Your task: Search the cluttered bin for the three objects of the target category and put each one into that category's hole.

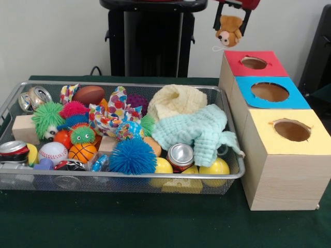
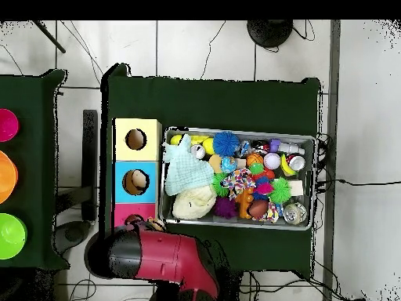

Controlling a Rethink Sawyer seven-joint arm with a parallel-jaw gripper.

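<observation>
From the front we see the black hand (image 1: 230,20) clamped on a small brown plush bear (image 1: 229,30), hanging above the red-topped wooden box (image 1: 254,63); the silver wire-mesh bin (image 1: 116,178) sits left on the green counter (image 1: 155,222). From overhead, the red arm (image 2: 160,256) covers that box beside the bin (image 2: 239,223).

Hand (image 1: 231,23) with bear (image 1: 229,30) above end box (image 1: 254,63) — bin (image 1: 116,175) beside boxes.
</observation>
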